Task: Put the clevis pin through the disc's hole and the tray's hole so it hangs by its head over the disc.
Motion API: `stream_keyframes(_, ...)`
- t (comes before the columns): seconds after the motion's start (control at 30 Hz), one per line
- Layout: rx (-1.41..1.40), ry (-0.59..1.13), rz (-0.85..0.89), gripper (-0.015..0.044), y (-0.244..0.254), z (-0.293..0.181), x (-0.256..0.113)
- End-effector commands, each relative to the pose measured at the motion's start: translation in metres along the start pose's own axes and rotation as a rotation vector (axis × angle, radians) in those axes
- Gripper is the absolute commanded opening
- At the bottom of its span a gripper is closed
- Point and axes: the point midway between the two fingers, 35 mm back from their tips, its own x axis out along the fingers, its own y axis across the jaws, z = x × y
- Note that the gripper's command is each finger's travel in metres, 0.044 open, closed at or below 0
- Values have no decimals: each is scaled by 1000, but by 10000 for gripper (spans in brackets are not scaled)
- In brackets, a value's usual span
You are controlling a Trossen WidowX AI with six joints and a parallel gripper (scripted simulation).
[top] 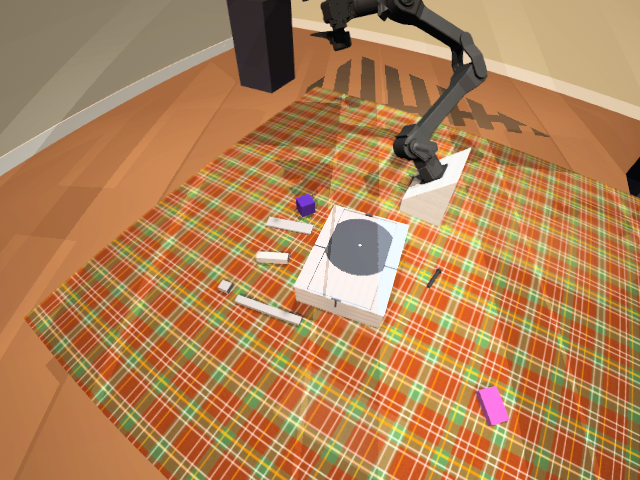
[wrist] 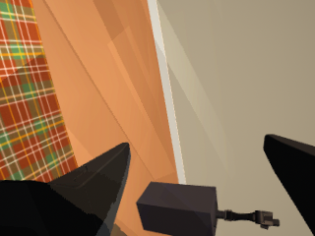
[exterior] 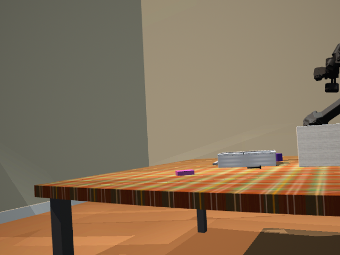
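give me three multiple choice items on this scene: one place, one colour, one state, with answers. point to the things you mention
1. Where is the pin?
a) through the disc
b) on the table beside the tray
c) in the hand

2. What colour is the cube?
a) purple
b) yellow
c) white

3. How is the hand?
a) shut on the disc
b) shut on nothing
c) open

1 b: the pin (top: 434, 277) (exterior: 254, 167) lies on its side on the table (top: 361, 392) (exterior: 164, 185) (wrist: 25, 98), off one side of the tray (top: 345, 307) (exterior: 244, 160).
2 a: the cube (top: 305, 205) (exterior: 279, 157) shows purple in the top and exterior views.
3 c: in the wrist view the fingers of the hand (wrist: 196, 146) stand wide apart with nothing held.
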Motion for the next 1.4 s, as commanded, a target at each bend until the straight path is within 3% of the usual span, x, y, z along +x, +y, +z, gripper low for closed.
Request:
stream_keyframes(0.0,-4,-6,5,374,1,2,2)
stream_keyframes(0.27,-204,-282,202,164,53,110,52)
stream_keyframes(0.43,-327,-487,304,160,92,187,58)
stream_keyframes(0.6,-457,-696,384,160,132,260,40)
stream_keyframes(0.8,-691,-945,472,160,191,337,-8)
stream_keyframes(1.03,-1013,-1227,529,160,262,396,-94)
stream_keyframes(1.37,-1576,-1585,503,160,362,408,-240)
